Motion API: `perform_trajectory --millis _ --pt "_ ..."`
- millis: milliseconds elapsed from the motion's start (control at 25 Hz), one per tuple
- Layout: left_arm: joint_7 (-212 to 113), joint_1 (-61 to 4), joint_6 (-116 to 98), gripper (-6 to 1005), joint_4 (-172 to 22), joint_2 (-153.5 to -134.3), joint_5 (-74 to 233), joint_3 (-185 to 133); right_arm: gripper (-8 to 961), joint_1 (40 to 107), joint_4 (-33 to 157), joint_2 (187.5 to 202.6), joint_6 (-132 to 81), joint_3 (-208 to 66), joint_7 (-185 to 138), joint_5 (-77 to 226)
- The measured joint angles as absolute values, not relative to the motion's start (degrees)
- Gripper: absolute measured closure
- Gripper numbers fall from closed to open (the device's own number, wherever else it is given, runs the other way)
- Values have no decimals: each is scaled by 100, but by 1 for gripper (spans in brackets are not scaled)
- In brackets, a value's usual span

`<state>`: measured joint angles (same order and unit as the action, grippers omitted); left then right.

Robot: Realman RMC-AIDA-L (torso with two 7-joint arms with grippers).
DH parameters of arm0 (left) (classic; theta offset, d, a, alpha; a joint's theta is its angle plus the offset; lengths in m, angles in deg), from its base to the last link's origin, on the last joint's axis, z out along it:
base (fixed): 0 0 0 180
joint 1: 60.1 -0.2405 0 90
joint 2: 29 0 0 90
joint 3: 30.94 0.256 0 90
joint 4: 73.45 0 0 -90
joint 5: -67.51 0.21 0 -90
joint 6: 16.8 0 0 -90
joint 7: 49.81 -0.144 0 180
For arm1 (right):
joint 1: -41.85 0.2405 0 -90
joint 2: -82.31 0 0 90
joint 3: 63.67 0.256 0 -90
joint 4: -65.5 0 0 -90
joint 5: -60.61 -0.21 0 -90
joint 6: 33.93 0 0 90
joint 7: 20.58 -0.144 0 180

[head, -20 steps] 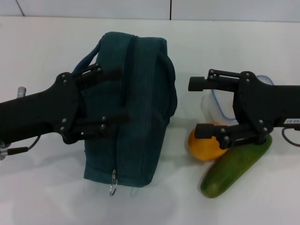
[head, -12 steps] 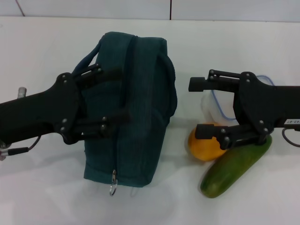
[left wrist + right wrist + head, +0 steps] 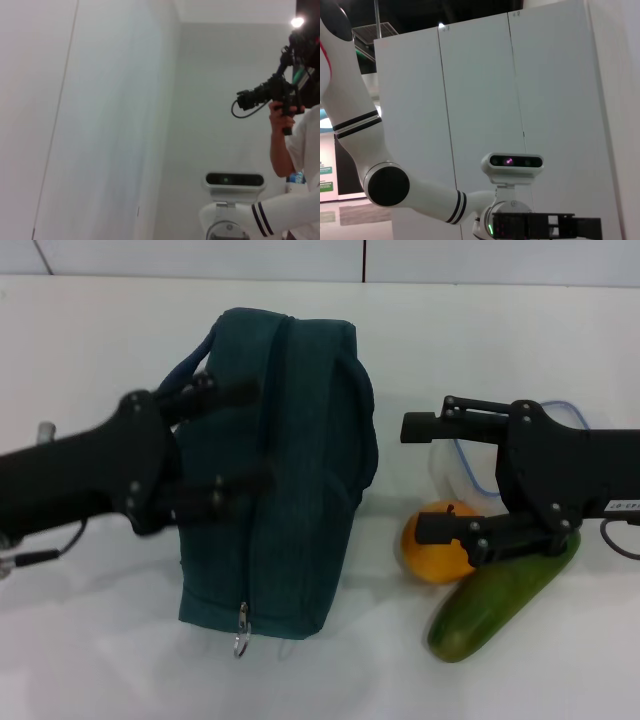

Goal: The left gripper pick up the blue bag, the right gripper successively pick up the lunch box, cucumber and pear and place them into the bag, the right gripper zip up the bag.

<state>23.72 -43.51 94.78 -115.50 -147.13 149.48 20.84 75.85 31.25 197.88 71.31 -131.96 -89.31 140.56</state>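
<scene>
Standing on the white table (image 3: 90,330), the blue bag (image 3: 295,480) has the left gripper (image 3: 235,435) spread above its left side, fingers apart, not touching the fabric. The right gripper (image 3: 420,478), also spread wide and empty, hovers just beside the pear (image 3: 432,545), with the cucumber (image 3: 500,598) under its lower finger and the lunch box (image 3: 470,465) behind.

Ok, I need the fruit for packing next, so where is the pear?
In the head view the pear lies on the robot's right, beside the cucumber, under the right gripper.
</scene>
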Motion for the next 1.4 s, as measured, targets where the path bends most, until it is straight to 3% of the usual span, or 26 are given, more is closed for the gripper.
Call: perform_trajectory --millis 120,520,720,1400 --pt "3205 -4246 9315 165 -11739 -14684 15015 1754 103 7581 3137 19788 7129 -13196 -8930 14067" --pt "6503 -3525 8545 183 -12563 -14135 16551 1146 105 7278 3149 19760 7068 -13151 -8877 14121" --pt "7707 -3199 8403 192 -12579 -13987 17381 1143 107 7058 3099 19728 7058 -13118 -8848 14120" --pt "9088 -2903 8461 221 -13264 -14055 17959 1646 111 6885 3149 19744 7057 -12984 -8706 14121"
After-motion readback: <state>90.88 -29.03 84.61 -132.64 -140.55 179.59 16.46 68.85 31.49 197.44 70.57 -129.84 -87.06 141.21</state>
